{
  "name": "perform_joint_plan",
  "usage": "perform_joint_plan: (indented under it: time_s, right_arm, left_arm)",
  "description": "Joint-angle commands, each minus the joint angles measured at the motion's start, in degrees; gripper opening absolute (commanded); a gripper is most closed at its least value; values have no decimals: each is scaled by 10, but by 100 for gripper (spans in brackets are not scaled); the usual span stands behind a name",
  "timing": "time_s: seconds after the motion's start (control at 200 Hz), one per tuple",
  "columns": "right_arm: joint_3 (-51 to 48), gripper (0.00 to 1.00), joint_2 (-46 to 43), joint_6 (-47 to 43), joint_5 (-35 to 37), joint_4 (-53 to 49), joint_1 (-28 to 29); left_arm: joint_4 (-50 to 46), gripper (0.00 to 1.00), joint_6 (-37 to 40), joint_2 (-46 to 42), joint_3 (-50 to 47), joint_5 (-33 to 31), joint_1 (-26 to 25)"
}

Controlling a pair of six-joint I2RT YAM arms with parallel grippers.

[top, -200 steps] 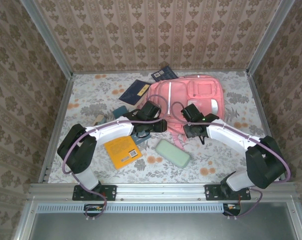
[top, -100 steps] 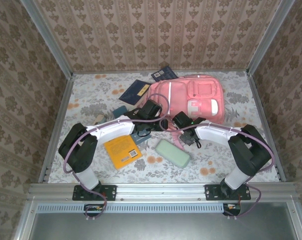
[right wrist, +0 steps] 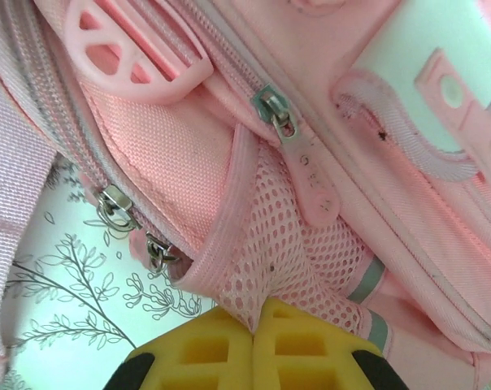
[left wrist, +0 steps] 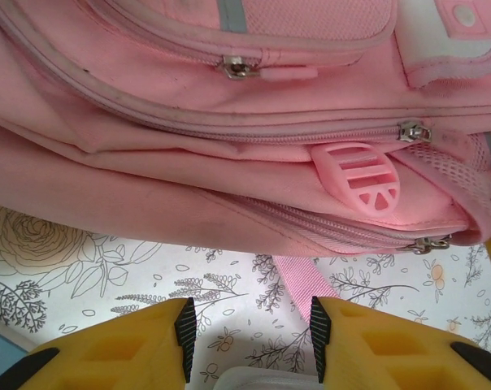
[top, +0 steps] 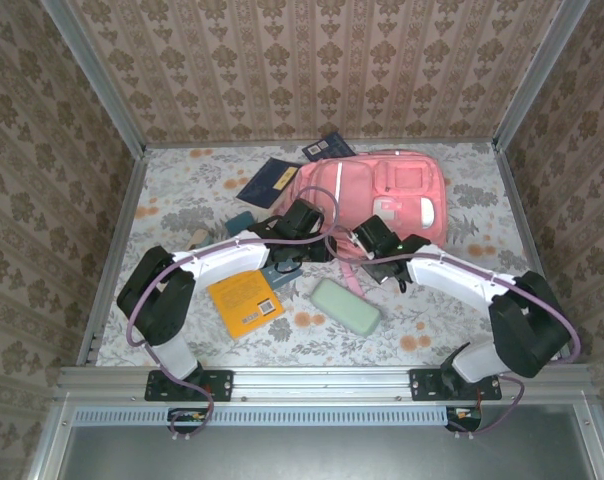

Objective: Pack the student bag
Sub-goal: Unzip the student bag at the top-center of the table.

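Top external view, near to far: a pale green flat case (top: 347,306) and an orange book (top: 244,300) lie on the worktop (top: 432,320) just ahead of the arms. Beyond them the student bag (top: 327,190) lies flat at the far middle, front pockets up, with dark blue booklets (top: 270,182) at its far left corner.

Left wrist view: the left claw (left wrist: 252,329) stands with its fingers apart and nothing between them, over bare worktop just short of the bag's near edge. Right wrist view: the right claw (right wrist: 254,325) is together, clamped on the trim of the bag's mesh side pocket (right wrist: 286,252).

Step in hand, as judged: securing the bag for opening; no item appears packed yet. The next move calls for holding the fabric taut while the free claw lines up on one small zip pull (left wrist: 428,242) and draws it along its track.

Not determinable: the bag's interior, and whether any compartment is unzipped. Small items beside the left arm are partly covered and cannot be identified
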Motion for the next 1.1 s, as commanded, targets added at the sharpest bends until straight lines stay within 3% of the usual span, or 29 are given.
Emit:
perform_joint_plan:
  time_s: [0.0,0.19,0.53,1.095]
  right_arm:
    - [7,0,-47,10,-35,33,-9]
    - [40,0,-58,30,-92,18,-36]
    - [67,0,-56,68,-146,-1,-65]
    - [78,0,-61,133,-245,-8,-98]
  left_arm:
    - [30,44,-8,-11,-5,25,-7]
    - [96,41,9,-12,-17,52,-27]
    - [162,38,55,15,-27,38,-63]
    - [278,37,66,75,-42,-50,-84]
